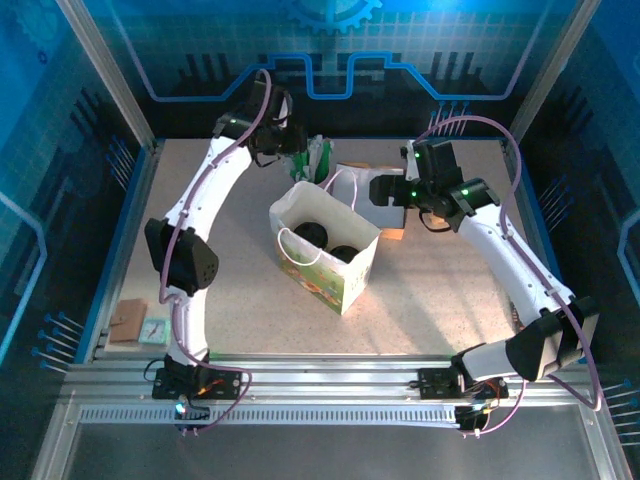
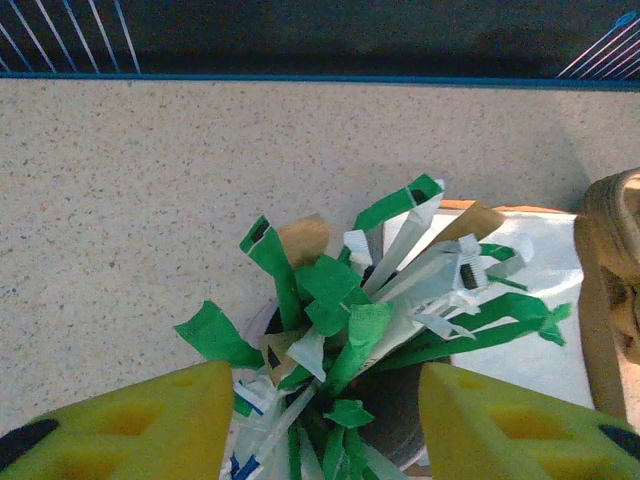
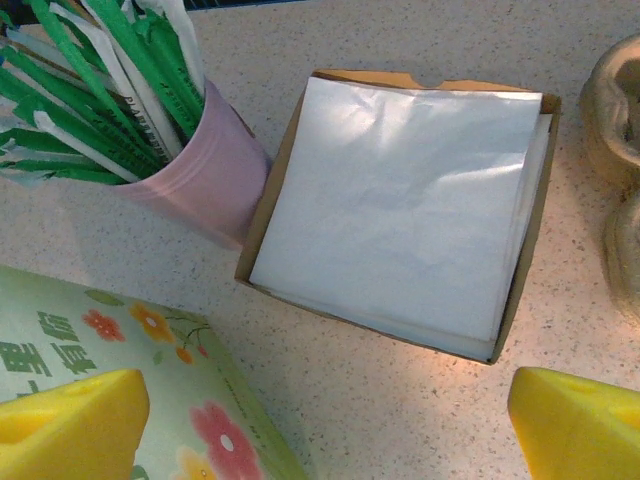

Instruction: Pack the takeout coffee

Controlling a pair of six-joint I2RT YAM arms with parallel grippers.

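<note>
While you look down on the speckled counter [image 1: 230,290], the tall white paper bag [image 1: 355,280] stands open near its middle, and everything below is placed from that bag.

Just beyond the bag's far right corner sits a shallow cardboard box [image 3: 262,215] holding a flat stack of white napkins [image 3: 400,200]. Just beyond the bag's far left corner, beside that box, stands a pink cup [image 3: 205,185] crammed with green-and-white sticks [image 2: 340,300].

Inside the bag, low down, you can see two round black lids [image 1: 310,234]. That is the takeout coffee [image 1: 343,254]; the cups beneath the lids are hidden.

Your left pincer [image 2: 322,400] hangs over the pink cup with its yellow fingers apart, straddling the tops of the sticks. Whether they press on any stick cannot be told. Your right pincer [image 3: 328,400] hovers above the napkin box, fingers spread wide and holding nothing.

Progress, as a judgement: the coffee looks packed. What seems left is adding a stick and perhaps a napkin to the bag.
</note>
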